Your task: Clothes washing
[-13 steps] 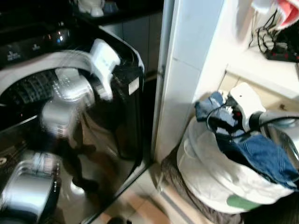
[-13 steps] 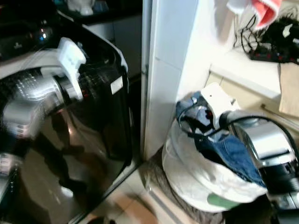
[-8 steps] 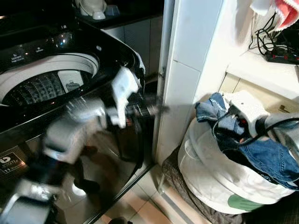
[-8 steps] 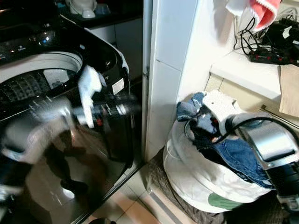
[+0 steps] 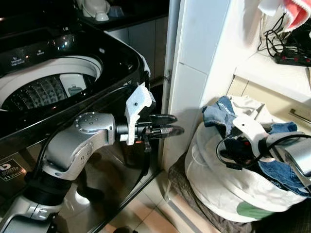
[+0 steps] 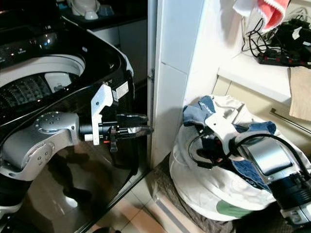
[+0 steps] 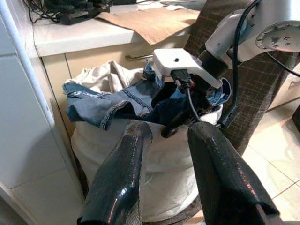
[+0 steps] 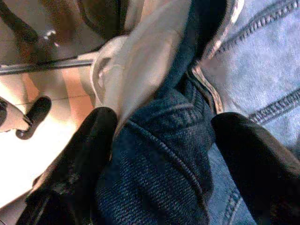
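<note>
Blue denim jeans (image 5: 286, 167) lay heaped in white cloth laundry bag (image 5: 218, 189). R gripper (image 8: 159, 154) sat w/ fingers spread wide astride a fold; L gripper (image 5: 167, 124) empty, narrowly parted, by black top-load washer (image 5: 53, 82). My worry: thin pinch could slip, or bag lifts along.

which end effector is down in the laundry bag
The right end effector, its open fingers astride the jeans in the laundry bag. The left end effector hangs open beside the washing machine.

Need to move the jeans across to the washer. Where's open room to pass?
Open: the gap between the washer and the white laundry bag, where the left gripper hovers. The drum opening is bare. Crowded: the bag's top, right gripper straddling jeans.
</note>
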